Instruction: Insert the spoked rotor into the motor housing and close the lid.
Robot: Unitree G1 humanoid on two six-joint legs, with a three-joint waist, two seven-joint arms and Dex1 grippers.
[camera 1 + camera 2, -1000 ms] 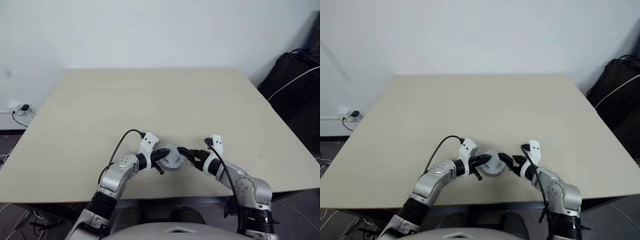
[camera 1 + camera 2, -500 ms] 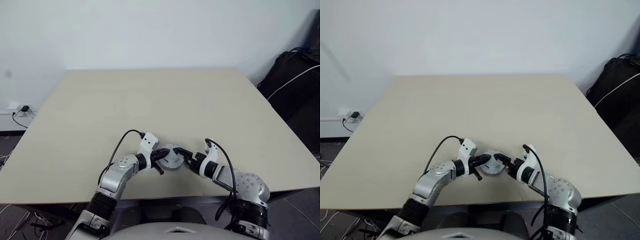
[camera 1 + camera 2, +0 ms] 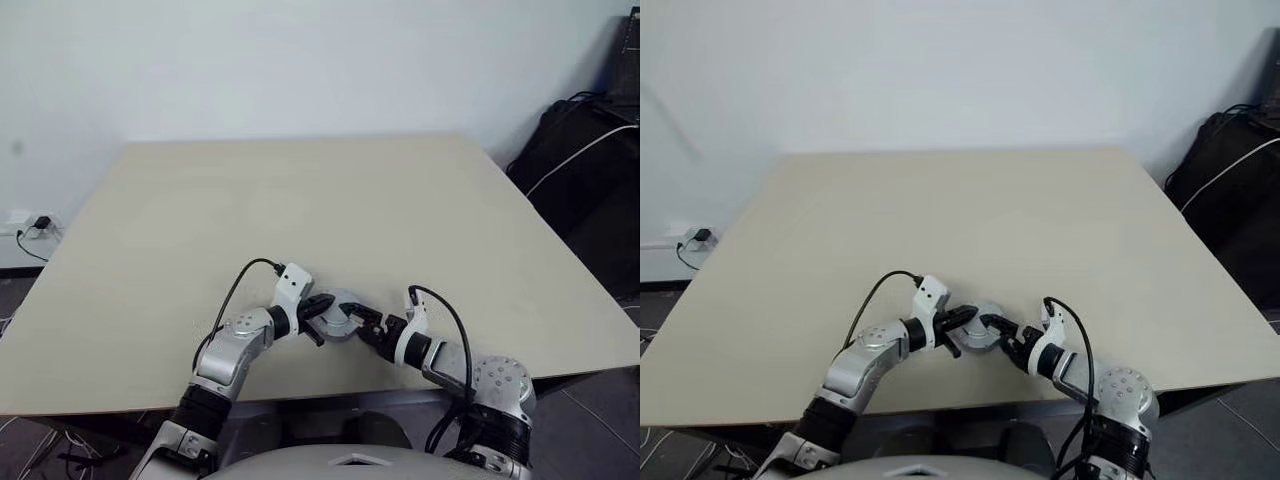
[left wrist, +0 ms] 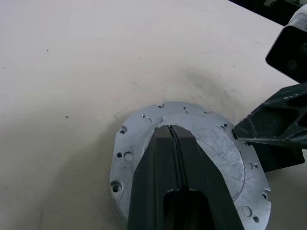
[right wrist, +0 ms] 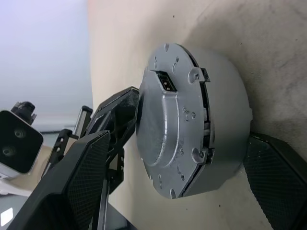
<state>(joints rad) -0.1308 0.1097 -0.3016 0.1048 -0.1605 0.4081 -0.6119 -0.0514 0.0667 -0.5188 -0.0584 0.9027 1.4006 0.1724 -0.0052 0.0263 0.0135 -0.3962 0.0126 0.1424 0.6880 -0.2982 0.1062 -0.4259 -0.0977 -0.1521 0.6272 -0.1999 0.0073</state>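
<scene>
motor housing (image 5: 225, 120) sits as one closed grey drum near the front edge of the table (image 3: 330, 200), with the lid (image 4: 211, 143) lying flat on top of it, plain face up with a ring of small holes round its rim. no spoked rotor lies loose anywhere on the table, so by my reading it is already inside and the lid is on; whether the lid is fully seated i cannot tell, though the right wrist view shows a thin dark seam between lid and body along one side.

left claw (image 4: 173, 139) is clenched, its fingers pressed together with nothing between them, and its tip rests on top of the lid near the centre, as if pinning the stack down. right claw (image 5: 172, 158) is spread wide, one finger over the lid's rim and the other low beside the drum's wall on the same side, but not squeezing it as far as i can see. what looks left is pressing or turning the lid home and letting go.

the table is a broad pale beige top, bare apart from the assembly. behind it stands a plain white wall (image 3: 300, 60); a wall socket with a plug (image 3: 35, 225) sits low on the left, and a dark bag with a white cable (image 3: 590, 170) stands on the right.
</scene>
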